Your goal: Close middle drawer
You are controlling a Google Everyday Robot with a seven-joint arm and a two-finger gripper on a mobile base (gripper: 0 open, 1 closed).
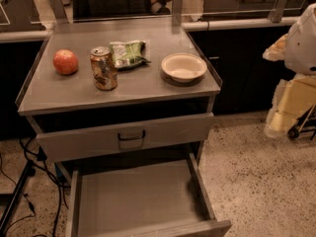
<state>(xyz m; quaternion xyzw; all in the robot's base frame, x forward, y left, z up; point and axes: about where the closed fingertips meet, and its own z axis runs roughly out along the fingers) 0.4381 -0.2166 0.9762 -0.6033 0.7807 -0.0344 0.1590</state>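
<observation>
Drawer handling first: the middle drawer (140, 201) is the one pulled far out at the bottom of the camera view. It sits below the taller-fronted drawer (89, 143) w/ the black handle (131, 136), which stands only slightly proud of the cabinet (148, 90). Its long grey tray is bare, so it's prob. light for its bulk. It's wood or laminate board, so stiff, and shouldn't flex or dent under a push. It likely runs on slides, so a steady, modest force straight in should do. An off-centre shove could rack it & make it bind. The surface looks smooth & poor for pinching, but no pinch is needed. Best contact is flat against the outer face of the front panel (163, 229), approx. centre. Only the panel's top lip shows at the lower edge; its handle is out of frame. A hard slam might jolt the can (103, 68) & bowl (183, 66) on top.

The gripper (279, 48) is at the far right edge, beside the dark counter, right of the cabinet & well apart from the drawer. It's spread wide. It touches no part of the cabinet.
</observation>
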